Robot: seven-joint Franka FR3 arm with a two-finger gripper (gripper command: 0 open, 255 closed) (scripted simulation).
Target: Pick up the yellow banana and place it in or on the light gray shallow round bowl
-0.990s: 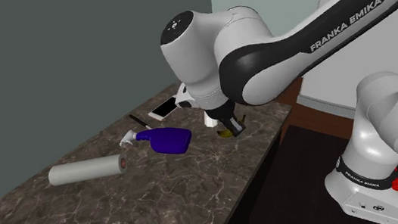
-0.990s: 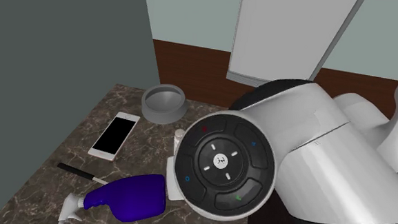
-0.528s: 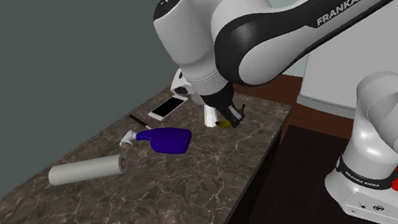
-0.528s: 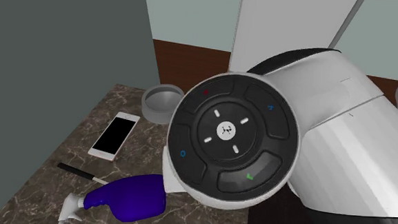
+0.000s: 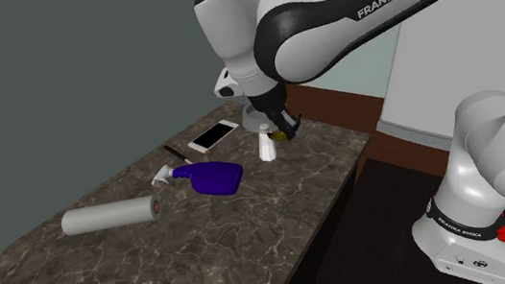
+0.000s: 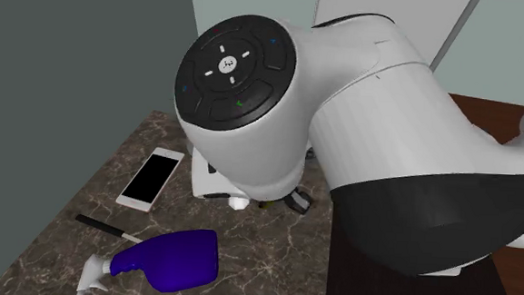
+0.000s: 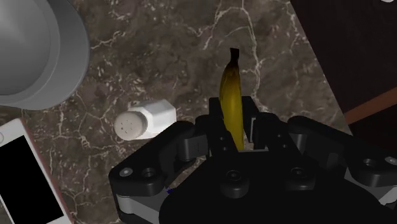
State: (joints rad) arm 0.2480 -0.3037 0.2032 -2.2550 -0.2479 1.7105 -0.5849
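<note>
While the black gripper [image 7: 235,135] hangs over the dark marbled counter [image 7: 165,44], its two fingers [image 7: 215,133] are drawn in on the yellow banana [image 7: 230,89] and clasp it between them, parted only as far as the fruit forces them. The banana runs out past the fingertips, and its dark stem end points away from the hand. In the shoulder view the gripper is raised clear of the countertop, with a bit of yellow showing at its tips.

The light gray shallow bowl [image 7: 44,63] stands on the counter off to one side of the gripper, apart from it, and the banana is not in it. A small white shaker [image 7: 145,119] sits on the counter between the gripper and the bowl, nearer the gripper. A phone [image 7: 25,172] with a black screen lies just beside the bowl, farther from the banana than the shaker. A purple spray bottle [image 5: 211,177] and a pale roll [image 5: 109,217] lie well apart from the gripper, farther along the counter.
</note>
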